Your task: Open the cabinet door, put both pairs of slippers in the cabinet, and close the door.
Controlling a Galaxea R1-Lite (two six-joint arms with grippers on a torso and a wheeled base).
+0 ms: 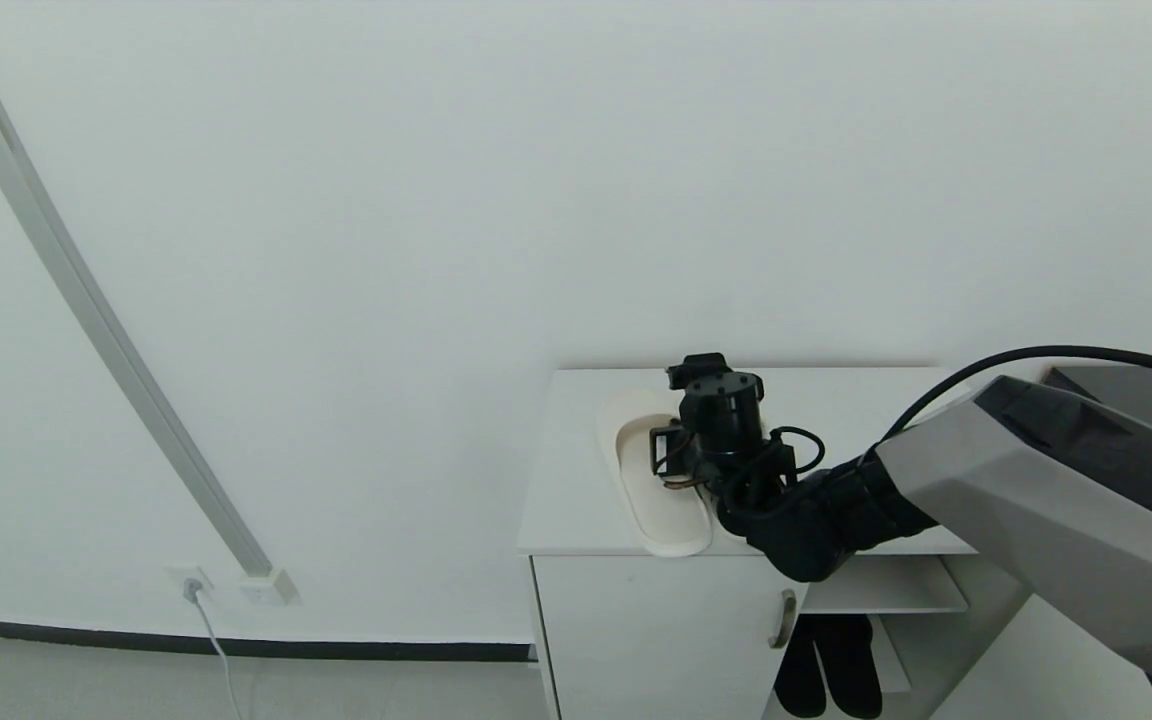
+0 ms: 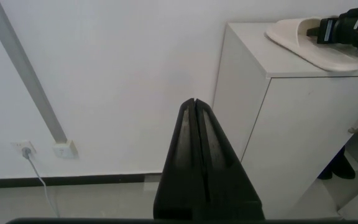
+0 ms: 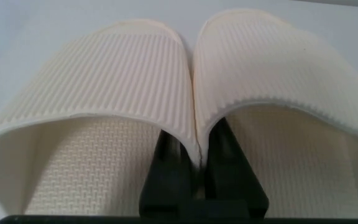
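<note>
A pair of cream slippers point(image 1: 651, 500) lies on top of the white cabinet point(image 1: 576, 480), toes toward the wall. My right gripper point(image 1: 671, 455) is down in their openings. In the right wrist view one finger point(image 3: 169, 168) is inside each slipper, and the gripper point(image 3: 197, 140) is shut on the two touching inner walls of the slippers point(image 3: 104, 81). A black pair of slippers point(image 1: 826, 665) stands inside the cabinet, low down, in the open right part. My left gripper point(image 2: 194, 106) hangs shut and empty in the air to the left of the cabinet point(image 2: 291, 124).
The cabinet's left door point(image 1: 656, 640) with its handle point(image 1: 786, 618) faces me; a shelf point(image 1: 886, 590) shows to its right. A wall socket with a cable point(image 1: 191, 585) and a slanted cable duct point(image 1: 86, 290) are on the wall at left.
</note>
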